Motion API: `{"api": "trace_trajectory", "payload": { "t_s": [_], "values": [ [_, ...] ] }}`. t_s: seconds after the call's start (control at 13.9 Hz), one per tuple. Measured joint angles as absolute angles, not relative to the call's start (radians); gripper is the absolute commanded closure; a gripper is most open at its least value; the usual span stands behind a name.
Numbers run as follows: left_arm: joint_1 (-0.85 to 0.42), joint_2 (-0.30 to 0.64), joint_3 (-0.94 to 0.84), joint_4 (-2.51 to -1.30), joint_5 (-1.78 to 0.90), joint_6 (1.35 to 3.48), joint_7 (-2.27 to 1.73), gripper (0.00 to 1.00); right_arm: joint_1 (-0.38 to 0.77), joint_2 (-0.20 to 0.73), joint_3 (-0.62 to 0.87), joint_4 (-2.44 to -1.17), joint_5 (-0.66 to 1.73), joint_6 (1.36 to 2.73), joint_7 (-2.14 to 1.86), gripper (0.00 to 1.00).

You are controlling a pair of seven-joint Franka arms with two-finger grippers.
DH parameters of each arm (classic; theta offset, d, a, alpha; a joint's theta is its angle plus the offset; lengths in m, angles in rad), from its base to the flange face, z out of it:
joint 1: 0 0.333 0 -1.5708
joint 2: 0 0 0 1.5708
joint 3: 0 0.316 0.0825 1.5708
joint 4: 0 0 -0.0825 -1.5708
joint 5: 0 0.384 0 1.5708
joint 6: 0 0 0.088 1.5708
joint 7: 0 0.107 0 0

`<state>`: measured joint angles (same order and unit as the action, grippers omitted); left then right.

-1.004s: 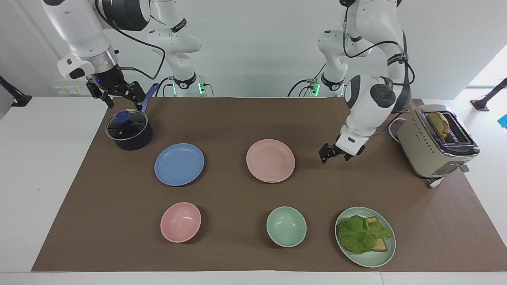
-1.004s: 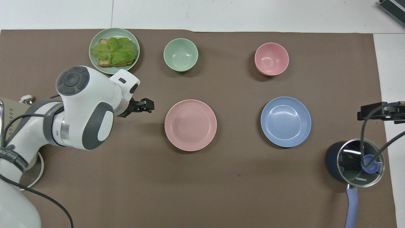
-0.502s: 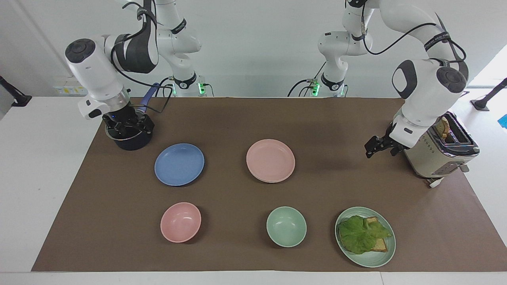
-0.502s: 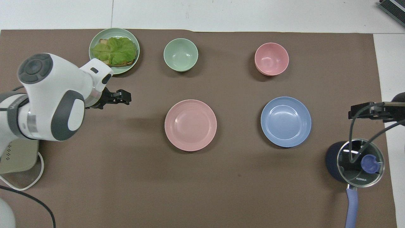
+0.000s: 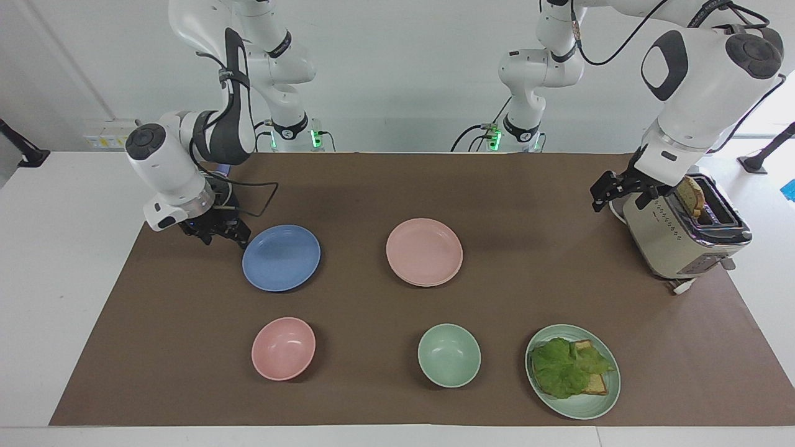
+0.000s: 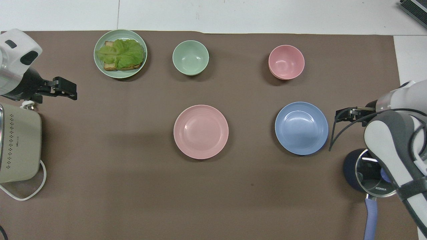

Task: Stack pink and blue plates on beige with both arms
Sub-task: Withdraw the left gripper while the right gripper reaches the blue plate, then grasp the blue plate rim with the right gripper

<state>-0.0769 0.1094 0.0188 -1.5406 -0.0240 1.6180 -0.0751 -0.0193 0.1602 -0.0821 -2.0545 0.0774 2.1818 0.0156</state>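
The green plate point(image 5: 572, 371) near the tabletop's edge farthest from the robots, toward the left arm's end, holds lettuce point(image 5: 566, 365) on bread point(image 5: 593, 385). The green bowl point(image 5: 449, 355) and pink bowl point(image 5: 283, 348) along that same edge are empty. The toaster point(image 5: 683, 231) at the left arm's end has a slice of bread point(image 5: 689, 194) standing in its slot. The lidded pot point(image 6: 373, 173) sits at the right arm's end, largely covered by the right arm.

The pink plate point(image 5: 425, 251) lies flat mid-tabletop: pale, matte, round, low-rimmed, nothing in it. A thin pale edge shows under its rim; whether that is the beige plate I cannot tell. The blue plate point(image 5: 281, 257), same size, periwinkle and bare, lies flat beside it toward the right arm's end, apart from it. Being round, neither has a long axis; both face up.

The right gripper point(image 5: 215, 233) is still coming down toward the blue plate's rim on the pot's side, jaws spread and holding nothing; it does not touch the rim yet. The left gripper point(image 5: 612, 189) is up in the air beside the toaster, jaws apart and empty.
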Motion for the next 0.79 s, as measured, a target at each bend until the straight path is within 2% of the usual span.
{"api": "trace_trajectory", "payload": {
  "t_s": [0.43,0.5,0.65,0.79],
  "values": [
    [-0.076,0.030,0.034,-1.537,-0.024,1.598,-0.062,0.00,-0.019,0.255,-0.076,-2.062,0.126,2.253,-0.109,0.00],
    [-0.076,0.026,0.034,-1.537,-0.024,1.597,-0.062,0.00,-0.019,0.258,-0.076,-2.066,0.127,2.260,-0.122,0.06],
    [-0.076,0.025,0.034,-1.537,-0.024,1.597,-0.062,0.00,-0.019,0.259,-0.076,-2.075,0.128,2.271,-0.133,0.38],
    [-0.076,0.025,0.034,-1.537,-0.024,1.597,-0.062,0.00,-0.019,0.259,-0.076,-2.081,0.128,2.276,-0.134,0.83]
  ]
}}
